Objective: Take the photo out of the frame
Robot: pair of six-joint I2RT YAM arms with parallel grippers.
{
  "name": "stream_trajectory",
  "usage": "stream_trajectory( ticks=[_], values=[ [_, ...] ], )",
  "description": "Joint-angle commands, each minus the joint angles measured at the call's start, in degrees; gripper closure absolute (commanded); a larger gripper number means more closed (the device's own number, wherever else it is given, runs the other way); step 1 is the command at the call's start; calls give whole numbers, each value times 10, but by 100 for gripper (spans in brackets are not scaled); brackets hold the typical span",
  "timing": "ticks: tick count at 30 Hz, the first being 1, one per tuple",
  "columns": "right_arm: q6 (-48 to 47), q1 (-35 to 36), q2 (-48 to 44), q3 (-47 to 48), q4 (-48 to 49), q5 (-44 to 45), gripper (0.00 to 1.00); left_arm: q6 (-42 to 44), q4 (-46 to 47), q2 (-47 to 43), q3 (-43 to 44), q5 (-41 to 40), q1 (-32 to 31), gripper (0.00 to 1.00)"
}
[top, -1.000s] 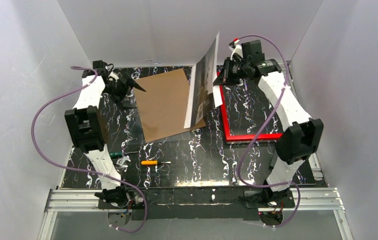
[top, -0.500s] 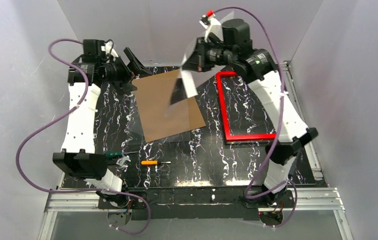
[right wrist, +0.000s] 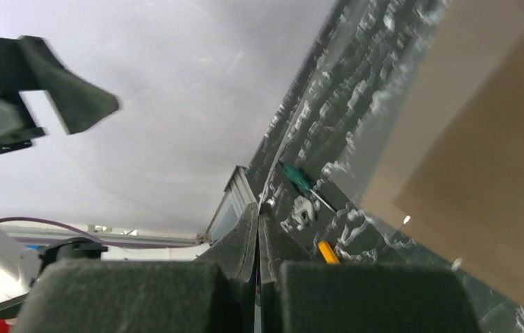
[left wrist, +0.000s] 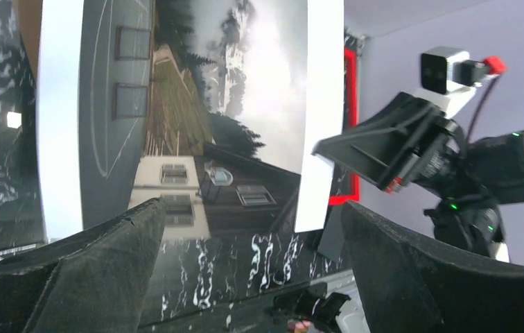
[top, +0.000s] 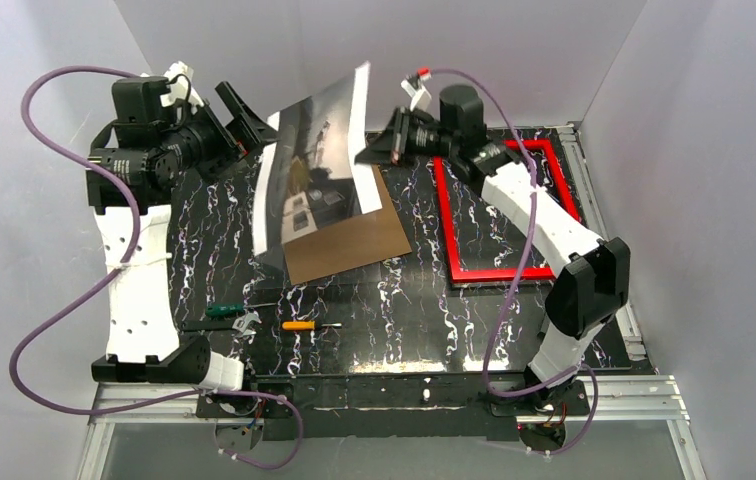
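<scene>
The photo [top: 319,150], a dim grey-black print with white strips on both long sides, hangs tilted in the air above the table's back middle. My right gripper [top: 364,155] is shut on its right edge. In the right wrist view the pads [right wrist: 235,277] are pressed together with only a thin line between them. The red frame [top: 449,225] lies flat on the table to the right, apart from the photo. My left gripper [top: 259,130] is open just left of the photo, not touching it. The left wrist view shows the photo [left wrist: 190,118] between its spread fingers [left wrist: 72,270].
The brown backing board [top: 349,245] lies flat under the photo's lower end. A green screwdriver [top: 219,310], a small silver tool [top: 246,322] and an orange screwdriver [top: 299,325] lie near the front left. White walls close in the back and both sides.
My right gripper has carried the photo up and left, away from the frame, turning its picture side upward. My left arm has risen, and its open gripper now faces the photo.
</scene>
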Motion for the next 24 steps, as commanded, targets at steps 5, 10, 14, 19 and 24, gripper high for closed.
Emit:
stream_trajectory(
  ticks=[5, 10, 14, 19, 24],
  values=[
    [127, -55, 61, -274, 315, -54, 99, 2, 21, -10, -138, 58, 1, 2],
    [141, -73, 137, -299, 342, -42, 99, 7, 30, -16, -203, 76, -4, 2],
    [139, -79, 181, -304, 343, -33, 99, 15, 32, -16, -236, 82, -12, 2],
    [120, -82, 225, -273, 315, -43, 99, 18, 40, -17, -271, 86, -37, 2],
    [63, -84, 249, -221, 215, -38, 99, 28, 40, -23, -300, 81, -70, 2]
  ],
)
